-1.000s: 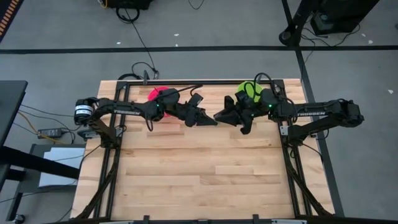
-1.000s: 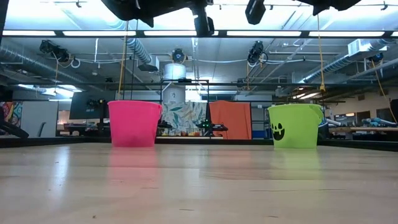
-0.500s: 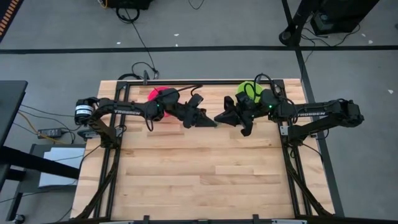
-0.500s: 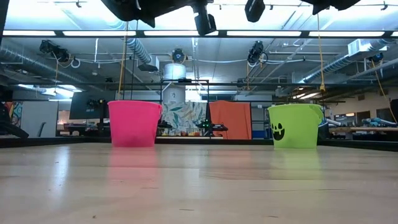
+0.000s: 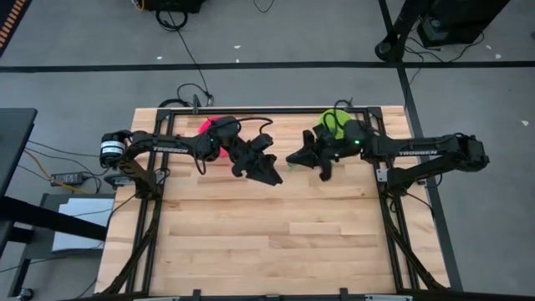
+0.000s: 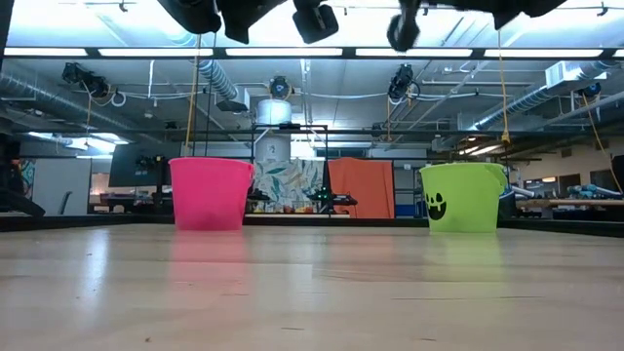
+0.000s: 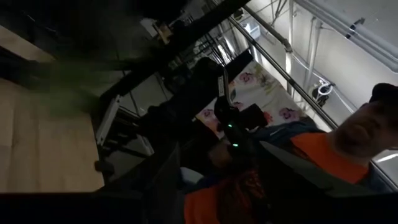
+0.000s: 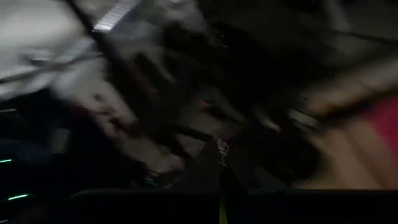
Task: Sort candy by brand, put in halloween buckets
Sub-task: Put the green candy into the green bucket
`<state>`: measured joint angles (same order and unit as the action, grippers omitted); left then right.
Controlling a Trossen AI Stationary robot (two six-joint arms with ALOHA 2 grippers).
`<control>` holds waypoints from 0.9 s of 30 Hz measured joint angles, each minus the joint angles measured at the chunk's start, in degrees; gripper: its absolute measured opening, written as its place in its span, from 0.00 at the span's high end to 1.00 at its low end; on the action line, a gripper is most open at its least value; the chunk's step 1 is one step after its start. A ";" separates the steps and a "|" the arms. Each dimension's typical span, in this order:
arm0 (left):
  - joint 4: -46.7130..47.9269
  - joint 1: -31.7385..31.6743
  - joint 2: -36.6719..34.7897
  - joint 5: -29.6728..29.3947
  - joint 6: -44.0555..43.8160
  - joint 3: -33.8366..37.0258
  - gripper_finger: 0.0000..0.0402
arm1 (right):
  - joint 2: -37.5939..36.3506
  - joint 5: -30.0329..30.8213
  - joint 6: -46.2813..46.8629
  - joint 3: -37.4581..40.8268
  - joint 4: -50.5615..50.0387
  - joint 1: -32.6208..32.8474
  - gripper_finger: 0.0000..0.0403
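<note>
Table (image 5: 251, 234) is bare wood across its near half, both arms moving over the far half. Left arm (image 5: 167, 149) reaches in from the left, right arm (image 5: 418, 152) from the right, wrists nearly meeting mid-table. Pink bucket (image 6: 211, 193) stands upright at far left, green bucket (image 6: 462, 196) upright at far right with its black face toward the low camera; well apart from each other. From above, each bucket is mostly hidden under its arm. Left gripper (image 5: 269, 174) sits right of the pink bucket, raised above the table; left wrist view shows its fingers (image 7: 165, 180) spread with a gap between them, nothing held. Right gripper (image 5: 294, 157) is left of the green bucket, also raised, pinched fully closed; right wrist view is too smeared to tell if it holds anything. A person (image 7: 348, 143) in an orange top shows beyond the table. A small greenish, see-through candy wrapper shows at the right gripper's fingertips in the high view.
</note>
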<state>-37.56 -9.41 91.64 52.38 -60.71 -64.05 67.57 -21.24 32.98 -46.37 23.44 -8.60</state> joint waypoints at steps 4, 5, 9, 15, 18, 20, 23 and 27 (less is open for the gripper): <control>-0.41 0.02 -0.02 1.44 -1.24 0.00 0.45 | 0.00 7.27 -1.35 0.00 -14.51 -3.23 0.98; -0.36 0.02 -0.28 1.56 -1.27 0.00 0.45 | 0.00 9.09 -1.79 0.00 -18.02 -4.23 0.98; -0.39 0.00 -2.36 0.50 -0.19 0.00 0.45 | -0.15 14.09 -3.89 0.00 -27.90 -9.16 0.98; -0.22 -0.87 -7.62 -5.96 3.51 0.00 0.45 | -1.46 17.46 -5.00 0.02 -37.73 -17.23 0.98; 1.99 -1.51 -10.78 -8.19 5.67 0.00 0.45 | -1.87 19.14 -7.09 0.02 -42.71 -20.33 0.98; 6.71 -1.92 -13.11 -10.04 9.25 0.00 0.45 | -2.01 19.91 -8.84 0.02 -44.68 -21.99 0.98; 17.18 -2.65 -17.08 -13.34 16.28 -0.02 0.45 | -2.01 20.28 -10.65 0.02 -45.13 -24.12 0.98; 31.96 -3.42 -21.86 -21.23 25.81 -0.02 0.45 | -2.01 22.00 -12.59 -0.73 -46.01 -26.38 0.98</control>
<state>-5.60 -12.83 69.78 31.15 -34.89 -64.07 65.56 0.76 20.39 -47.10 -22.57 -34.97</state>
